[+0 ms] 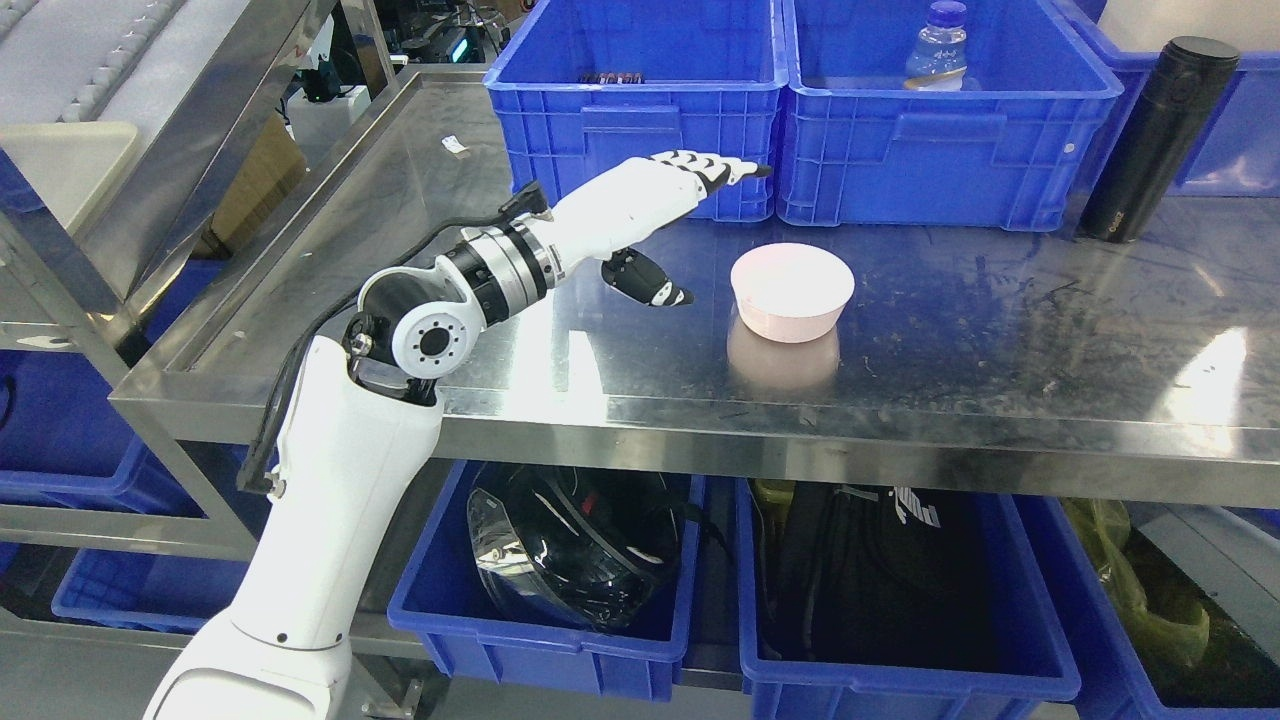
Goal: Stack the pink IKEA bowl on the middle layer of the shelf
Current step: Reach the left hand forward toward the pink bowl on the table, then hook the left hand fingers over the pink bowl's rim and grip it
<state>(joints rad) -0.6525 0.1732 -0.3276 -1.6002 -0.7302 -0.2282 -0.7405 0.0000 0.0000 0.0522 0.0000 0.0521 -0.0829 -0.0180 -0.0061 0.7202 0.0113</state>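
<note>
Pink bowl [792,291] sits upright on the steel shelf [1000,330], roughly mid-shelf, nothing in it that I can see. Its reflection shows on the metal just in front of it.

My left hand [668,215] is left of the bowl, near but not touching. Fingers [715,168] extended and held together, pointing past the bowl's back-left side toward the bins; thumb [648,282] hangs below, tip aimed at the bowl's left wall, a gap between them. Holding nothing. Forearm comes up from lower left over the shelf's front edge.

Behind the bowl: two blue bins side by side against the back. Left blue bin [640,110] is directly behind my fingertips; right blue bin [950,120] is behind the bowl and holds a plastic bottle [938,48] with a blue cap.

Right of the bowl, well apart: a black flask [1155,140], upright, in front of another blue bin.

Below the bowl, under the shelf: a blue bin with a black helmet [575,545], beside it one with a black bag [870,570].
</note>
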